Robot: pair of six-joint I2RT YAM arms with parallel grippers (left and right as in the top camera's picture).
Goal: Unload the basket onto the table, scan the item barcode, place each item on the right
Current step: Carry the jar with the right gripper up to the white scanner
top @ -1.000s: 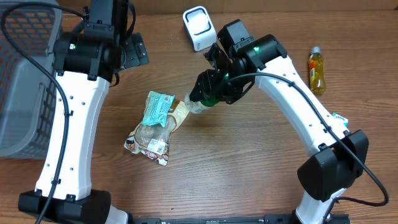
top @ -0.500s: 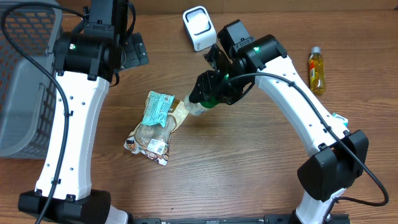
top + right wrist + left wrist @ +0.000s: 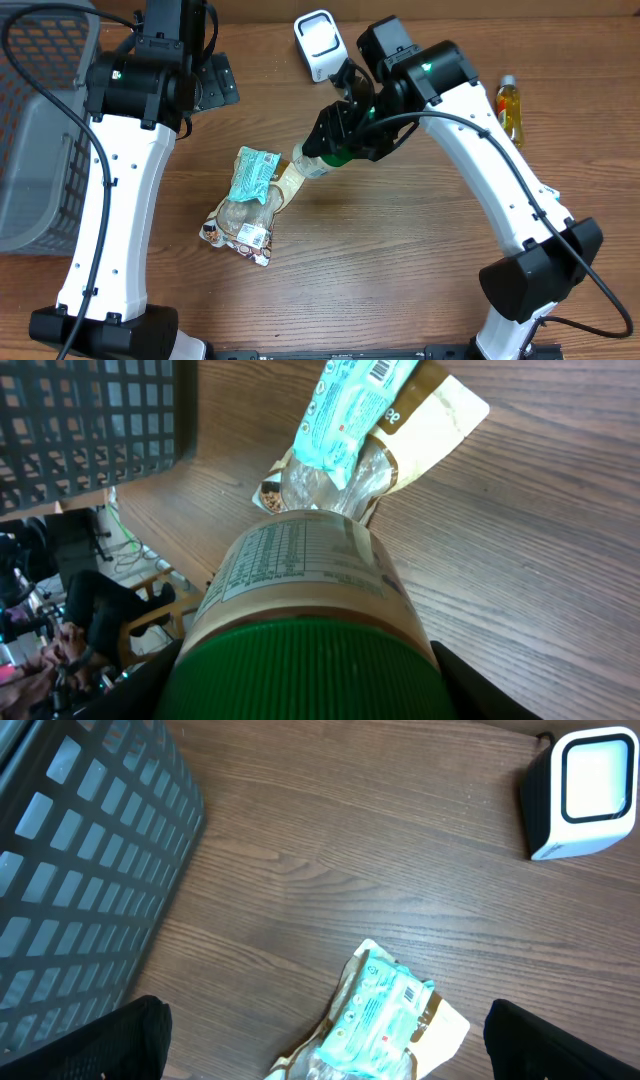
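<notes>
- I have the brown wooden desk (image 3: 400,270) under both arms, and the scanning happens at its far edge
- My right pincer (image 3: 338,138) is much the nearer to the work. It is pinching the lid end of the jar, which looks lifted clear of the desk
- My left pincer (image 3: 325,1030) is spread wide and holds nothing, parked near the back left, away from the jar
- The clear snack bag with a teal packet on top lies flat just beyond the jar's free end
- The white box scanner with a dark-rimmed window (image 3: 317,42) stands behind the right pincer, near the wrist
- The green-lidded jar with a tan printed label (image 3: 300,590) has its long axis running from the pincer down towards the bag, so its base points away from the scanner. I judge it must be swung round to face the window. I can see small print on the label, but no barcode
</notes>
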